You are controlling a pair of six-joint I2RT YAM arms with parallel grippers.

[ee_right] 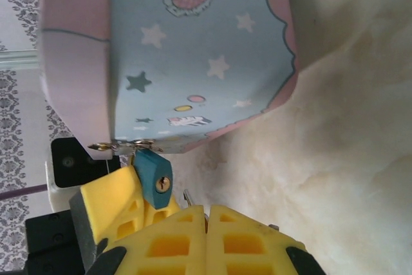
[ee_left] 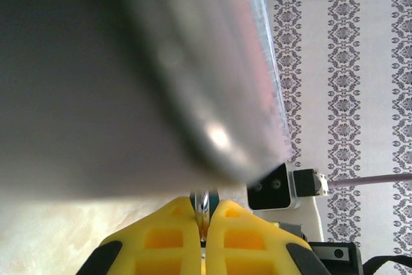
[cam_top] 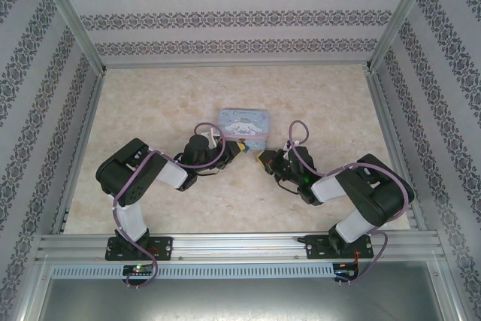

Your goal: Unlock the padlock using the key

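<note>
The teal padlock (ee_right: 154, 178) hangs from the hasp (ee_right: 125, 145) of a pale blue cartoon tin (ee_right: 193, 49), its brass keyhole facing the right wrist camera. My left gripper (ee_left: 205, 214) is shut on the padlock (ee_left: 203, 201), and its yellow fingers (ee_right: 109, 194) sit behind the padlock's body. My right gripper (ee_right: 207, 214) is shut on the key (ee_right: 188, 196). The key's thin grey tip pokes out just right of and below the keyhole, apart from it. From above, the left gripper (cam_top: 240, 148) and right gripper (cam_top: 263, 159) meet at the front of the tin (cam_top: 243, 123).
The tin lies in the middle of the marbled table (cam_top: 165, 103), between patterned walls (cam_top: 225, 20). Its blurred grey side (ee_left: 129, 75) looms close over the left fingers. The right wrist's camera housing (ee_left: 277, 186) sits just beyond them.
</note>
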